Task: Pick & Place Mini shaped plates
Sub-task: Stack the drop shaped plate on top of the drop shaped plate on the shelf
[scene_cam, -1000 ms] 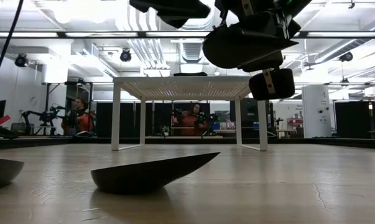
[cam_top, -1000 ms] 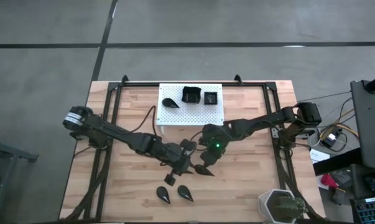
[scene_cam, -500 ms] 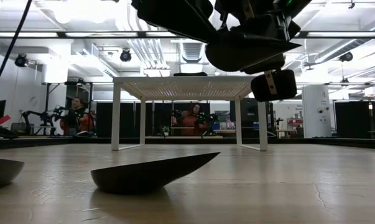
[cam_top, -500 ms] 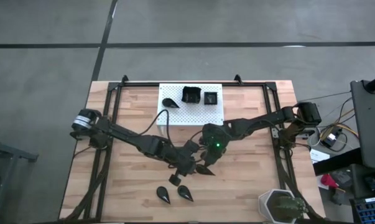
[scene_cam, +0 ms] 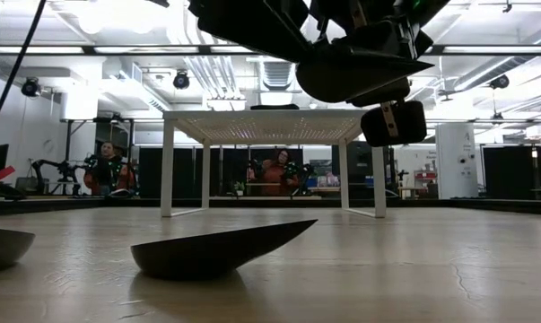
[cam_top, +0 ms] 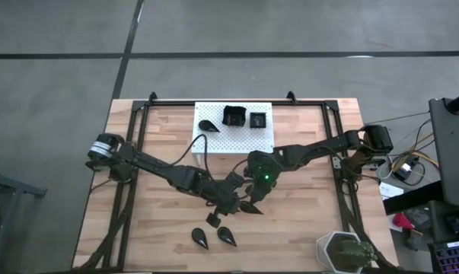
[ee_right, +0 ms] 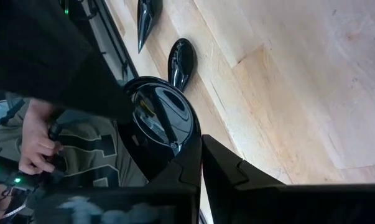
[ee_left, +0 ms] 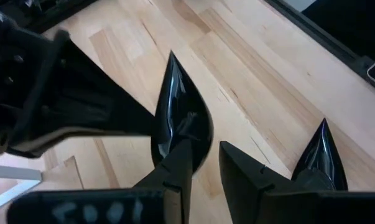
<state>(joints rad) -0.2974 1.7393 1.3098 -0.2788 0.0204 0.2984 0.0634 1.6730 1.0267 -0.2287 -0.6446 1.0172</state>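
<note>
My right gripper (cam_top: 253,196) is shut on a glossy black teardrop plate (cam_top: 250,207), which it holds in the air over the table's middle. The same plate shows tilted in the left wrist view (ee_left: 178,118) and high up in the low view (scene_cam: 360,72). My left gripper (ee_left: 204,150) is open, with its fingers at this plate's round end. Two more teardrop plates lie on the wood nearer the front edge (cam_top: 212,221) (cam_top: 201,238) (cam_top: 227,236). A teardrop (cam_top: 208,125), a raised-rim square (cam_top: 234,116) and a small square (cam_top: 257,119) sit on the white stand. My right gripper pinches the rim of the teardrop plate at its wide part (ee_right: 190,146) between its two fingers, slanting down from the table's right. The plate is lifted clear and tilted. My left gripper: one finger (ee_left: 178,171) covers the rim of the round end, and I cannot tell whether it touches.
The white perforated stand (cam_top: 214,141) is at the far middle on four legs. A grey-green hexagonal pot (cam_top: 342,251) with a plant sits at the near right corner. Dark frame rails run along the table's left and right sides. People show in the room beyond.
My left gripper has moved a little down, closing in on the plate that my right gripper holds. My right gripper and its plate have kept still.
</note>
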